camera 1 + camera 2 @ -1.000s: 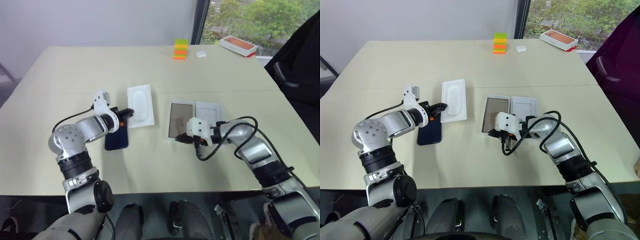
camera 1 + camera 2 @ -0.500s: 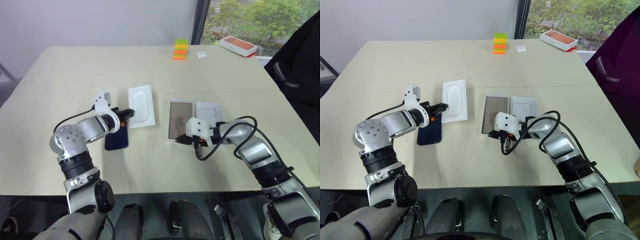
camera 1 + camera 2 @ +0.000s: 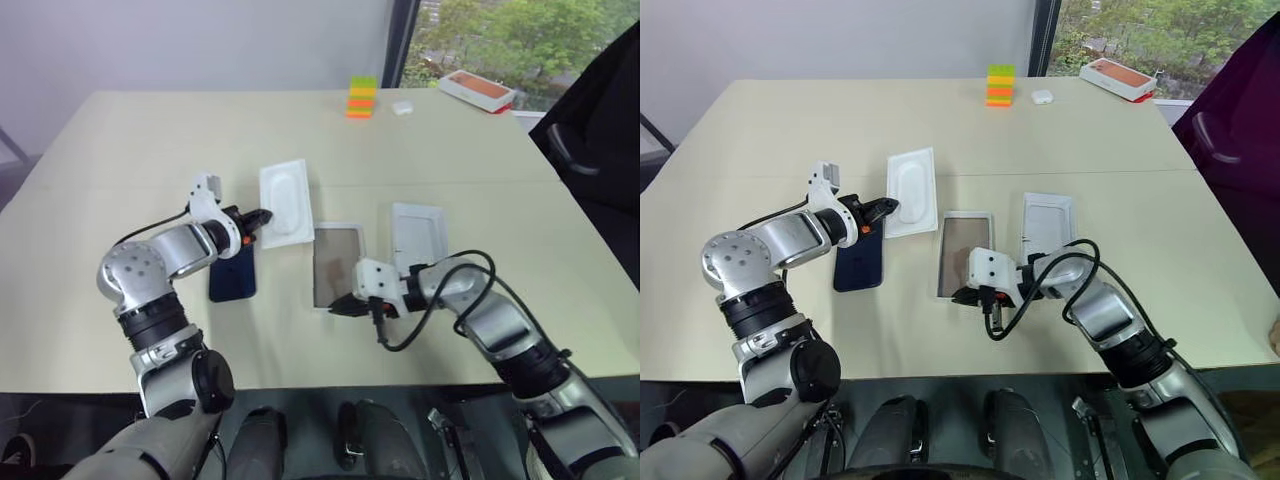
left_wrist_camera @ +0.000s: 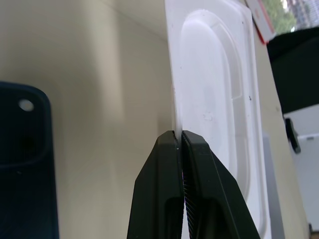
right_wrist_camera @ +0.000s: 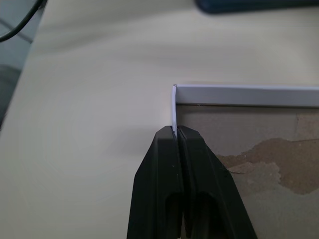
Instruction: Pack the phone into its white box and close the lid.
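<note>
The right pincer point(image 3: 962, 297) is clamping the near wall of the white box point(image 3: 965, 250) — the right wrist view is showing its two black fingers point(image 5: 162, 159) pressed together on the thin white wall at a corner, with the tan-brown floor, scuffed in patches, lying just past them. The white box is lying flat on the counter point(image 3: 790, 130) between the phone point(image 3: 860, 262) and the lid point(image 3: 1048, 222).

The phone, a dark navy slab, is lying flat on the counter beneath the left arm, apart from the box. In the left wrist view its camera cluster point(image 4: 25, 127) is showing at one corner. The lid is resting plain white side up, just beside the box on its right, not touching the pincer.

The left pincer point(image 3: 883, 209) is clenched on the edge of a white insert point(image 3: 912, 178) with an oval recess — in the left wrist view the fingers point(image 4: 167, 164) are pinching the thin rim, and the insert is looking raised off the counter. The insert is held up off the counter, beyond the phone and to its right, angled a little.

At the far side of the counter a stack of green, yellow and orange blocks point(image 3: 1000, 85) is standing, with a small white case point(image 3: 1042, 97) beside it and an orange-topped box point(image 3: 1123, 78) near the far right corner.
</note>
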